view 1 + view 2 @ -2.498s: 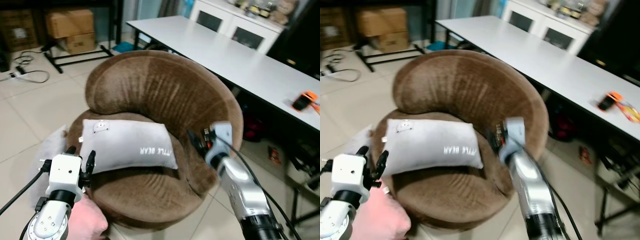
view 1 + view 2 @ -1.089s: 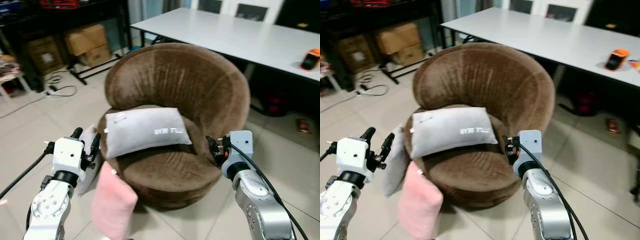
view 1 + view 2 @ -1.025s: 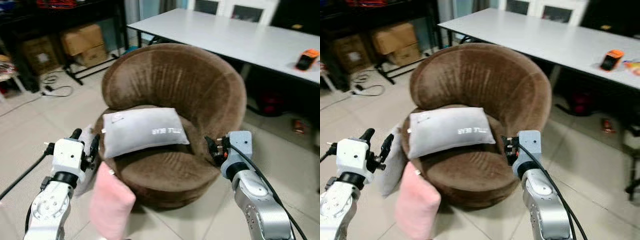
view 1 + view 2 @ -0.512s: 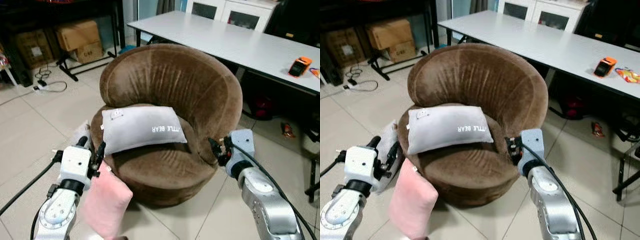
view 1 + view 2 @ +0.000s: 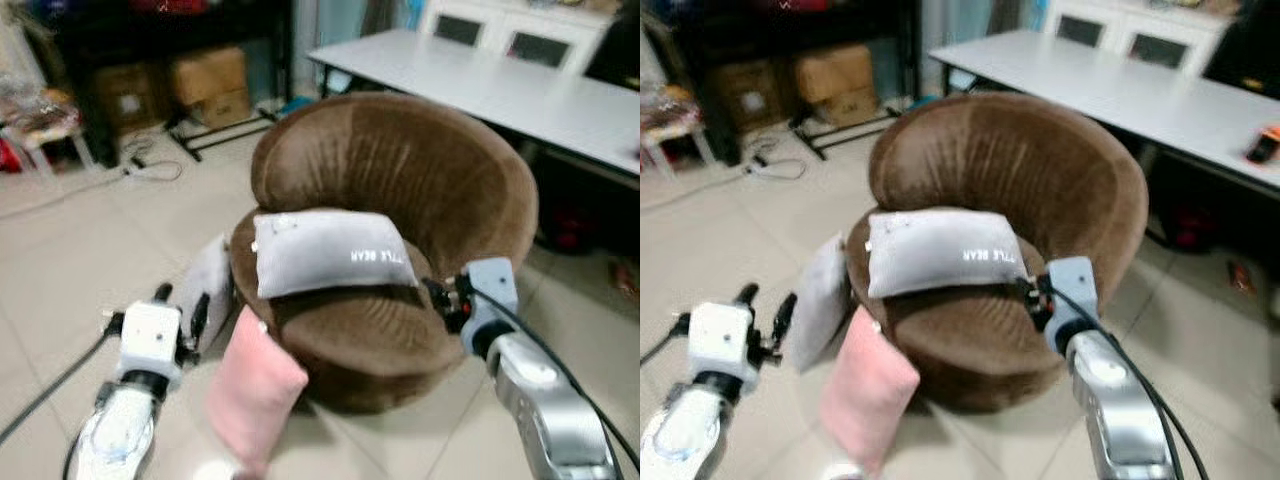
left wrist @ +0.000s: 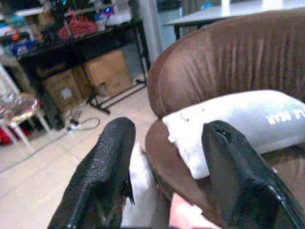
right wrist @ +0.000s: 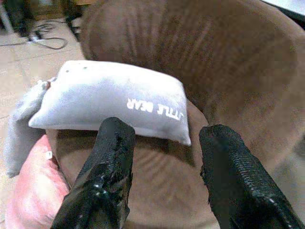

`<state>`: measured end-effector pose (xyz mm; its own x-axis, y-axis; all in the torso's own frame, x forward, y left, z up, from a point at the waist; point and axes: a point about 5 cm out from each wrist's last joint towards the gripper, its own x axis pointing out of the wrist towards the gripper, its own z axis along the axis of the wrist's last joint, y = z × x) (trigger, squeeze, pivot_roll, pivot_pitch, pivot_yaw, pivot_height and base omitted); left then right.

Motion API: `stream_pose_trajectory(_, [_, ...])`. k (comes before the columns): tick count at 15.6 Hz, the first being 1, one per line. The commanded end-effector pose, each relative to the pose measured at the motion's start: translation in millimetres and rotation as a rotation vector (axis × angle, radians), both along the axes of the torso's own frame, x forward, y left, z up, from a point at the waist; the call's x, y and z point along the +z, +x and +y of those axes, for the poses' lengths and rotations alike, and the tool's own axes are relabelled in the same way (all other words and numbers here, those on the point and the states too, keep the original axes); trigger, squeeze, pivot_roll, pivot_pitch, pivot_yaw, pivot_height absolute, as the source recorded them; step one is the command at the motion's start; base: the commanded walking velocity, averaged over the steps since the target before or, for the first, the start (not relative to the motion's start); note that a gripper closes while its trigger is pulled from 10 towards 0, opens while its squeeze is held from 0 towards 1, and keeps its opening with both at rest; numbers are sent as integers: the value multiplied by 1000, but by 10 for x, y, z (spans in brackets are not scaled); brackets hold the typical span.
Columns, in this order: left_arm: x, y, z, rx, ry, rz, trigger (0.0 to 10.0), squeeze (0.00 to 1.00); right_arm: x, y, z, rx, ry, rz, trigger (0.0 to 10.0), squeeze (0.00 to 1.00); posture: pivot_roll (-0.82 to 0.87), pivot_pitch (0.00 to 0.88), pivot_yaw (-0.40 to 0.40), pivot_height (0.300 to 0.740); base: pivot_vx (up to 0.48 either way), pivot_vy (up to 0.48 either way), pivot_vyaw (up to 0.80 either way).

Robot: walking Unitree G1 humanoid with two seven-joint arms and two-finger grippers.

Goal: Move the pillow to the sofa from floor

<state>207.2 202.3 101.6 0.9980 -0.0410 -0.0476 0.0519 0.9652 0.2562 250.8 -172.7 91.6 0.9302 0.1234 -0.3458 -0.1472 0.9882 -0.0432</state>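
A grey rectangular fabric pillow (image 5: 330,252) printed with "LITTLE BEAR" is seen lying across the seat of the round brown plush sofa chair (image 5: 400,190). A pink soft pillow (image 5: 252,392) stands on the tiled floor (image 5: 70,260) against the chair's front, at about 4 o'clock from the left pincer (image 5: 180,312), whose fingers are spread and empty. A second grey pillow (image 5: 208,288) leans just beyond that pincer. The right pincer (image 5: 437,296), also spread and empty, is held at the chair's rim, at 4 o'clock from the grey pillow.
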Motion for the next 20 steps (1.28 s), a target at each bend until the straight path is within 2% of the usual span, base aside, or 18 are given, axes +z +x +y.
stream_pose_trajectory(1, [-28, -4, 42, 14, 12, 15, 10000, 0, 31, 30, 59, 12, 13, -13, 10000, 0, -34, 0, -53, 740, 0, 270, 0])
stream_pose_trajectory(3, [-2, 9, 16, 8, 6, 8, 10000, 0, 31, 38, 57, 5, 16, -9, 10000, 0, -31, 0, -55, 740, 0, 270, 0])
stream_pose_trajectory(6, [-11, -51, 18, 13, 8, 16, 10000, 0, 17, 38, 86, 4, 29, 6, 10000, 0, -18, 0, -74, 740, 0, 269, 0])
stream_pose_trajectory(13, [-15, -69, 42, 56, -6, 9, 10000, 0, -71, -1, 263, 48, 61, 44, 10000, 0, -2, 0, -99, 740, 0, 274, 0])
stream_pose_trajectory(17, [-17, -50, -17, 42, -19, 8, 10000, 0, -86, -43, 216, 36, 54, 55, 10000, 0, -18, 0, -90, 740, 0, 347, 0])
stream_pose_trajectory(20, [-4, -31, -18, 51, -50, -4, 10000, 0, -95, -31, 186, 17, 50, 58, 10000, 0, -13, 0, -89, 740, 0, 0, 0])
